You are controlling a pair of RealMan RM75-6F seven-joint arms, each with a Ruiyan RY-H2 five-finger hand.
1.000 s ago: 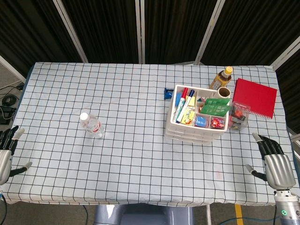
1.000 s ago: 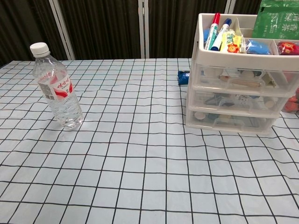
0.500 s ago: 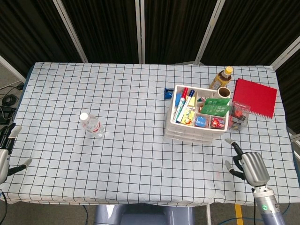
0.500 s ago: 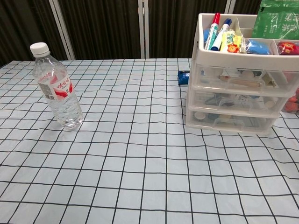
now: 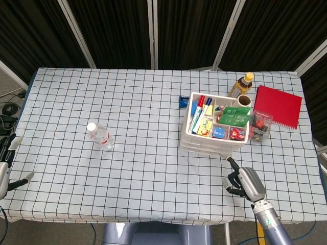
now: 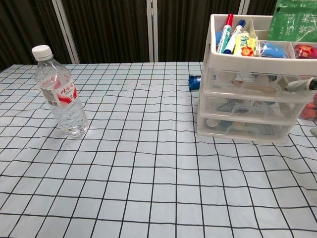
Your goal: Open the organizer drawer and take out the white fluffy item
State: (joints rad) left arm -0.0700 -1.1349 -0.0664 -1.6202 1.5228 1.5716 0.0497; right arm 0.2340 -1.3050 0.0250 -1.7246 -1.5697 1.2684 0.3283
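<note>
Head view shows the right robot hand [image 5: 244, 181] empty, fingers spread, lower right of frame just before the closed organizer drawer [image 6: 250, 109], presumably concealing the unseen white fluffy item.

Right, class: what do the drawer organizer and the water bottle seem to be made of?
The drawer organizer looks like plastic: an opaque white frame with glossy, see-through drawer fronts showing the contents behind. The water bottle is probably thin clear plastic with a white cap and a printed label.
</note>
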